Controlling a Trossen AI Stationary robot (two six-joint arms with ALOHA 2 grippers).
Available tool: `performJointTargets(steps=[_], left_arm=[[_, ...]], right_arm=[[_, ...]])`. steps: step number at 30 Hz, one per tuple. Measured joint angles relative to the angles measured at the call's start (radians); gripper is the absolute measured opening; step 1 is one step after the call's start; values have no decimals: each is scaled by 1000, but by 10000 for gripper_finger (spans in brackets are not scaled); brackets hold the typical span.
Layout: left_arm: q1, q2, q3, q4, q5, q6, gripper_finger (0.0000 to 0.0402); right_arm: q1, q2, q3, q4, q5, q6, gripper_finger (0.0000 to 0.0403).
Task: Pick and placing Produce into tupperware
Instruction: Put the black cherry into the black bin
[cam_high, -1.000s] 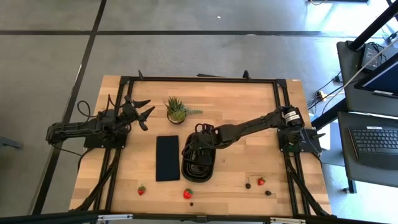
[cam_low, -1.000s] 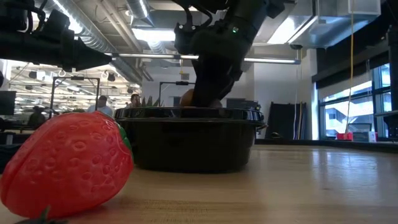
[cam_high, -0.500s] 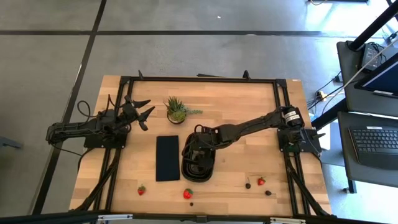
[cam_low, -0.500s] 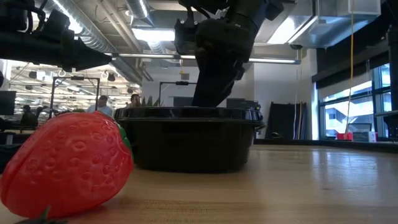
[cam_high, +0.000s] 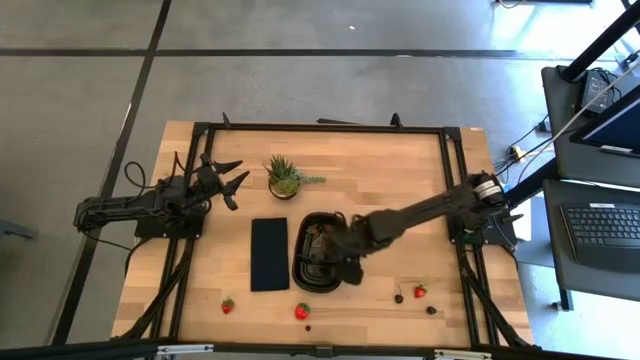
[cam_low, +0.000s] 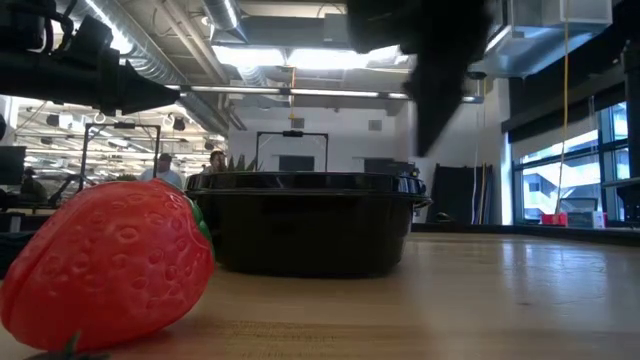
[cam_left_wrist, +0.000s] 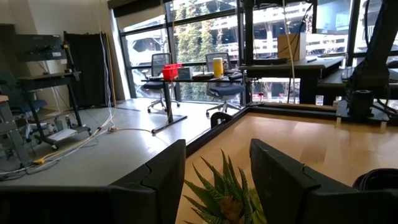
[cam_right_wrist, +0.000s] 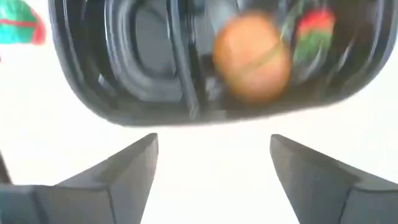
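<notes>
The black tupperware (cam_high: 303, 272) (cam_low: 305, 225) stands mid-table. In the right wrist view the tupperware (cam_right_wrist: 124, 106) holds the brown kiwi-like fruit (cam_right_wrist: 252, 57) and a strawberry (cam_right_wrist: 314, 28). My right gripper (cam_high: 343, 268) (cam_right_wrist: 212, 142) is open and hovers just outside the container's right rim, touching nothing. On the near part of the table lie three strawberries (cam_high: 228, 305) (cam_high: 302, 311) (cam_high: 420, 291) and small dark berries (cam_high: 399, 297) (cam_high: 431, 310). One strawberry (cam_low: 110, 265) fills the low view's foreground. My left gripper (cam_high: 238, 180) (cam_left_wrist: 217, 146) waits, open, at the far left.
A spiky green potted plant (cam_high: 284, 177) (cam_left_wrist: 227, 193) stands just in front of the left gripper. A flat dark panel (cam_high: 269, 254) lies left of the tupperware. A black frame (cam_high: 320, 127) borders the table. Bare wood lies right of the container.
My right gripper has risen out of the tupperware and drawn back toward the table's right and near side. The brown fruit that showed at its fingers above the rim a second ago now lies inside the container, apart from the gripper.
</notes>
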Motion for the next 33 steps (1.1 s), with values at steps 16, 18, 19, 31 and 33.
performJointTargets(steps=[16,18,19,31,33], left_arm=[[0,0,0,-1,0,-1,171],[0,0,0,-1,0,-2,171],[0,0,0,-1,0,-11,171],[0,0,0,-4,0,-26,171],[0,0,0,-4,0,-26,171]], right_arm=[[314,6,0,-231,-33,784,304],[327,6,0,-249,-35,982,298],[331,6,0,-254,-39,1075,295],[390,58,-2,-240,-78,1404,269],[392,76,-2,-231,-86,1418,268]])
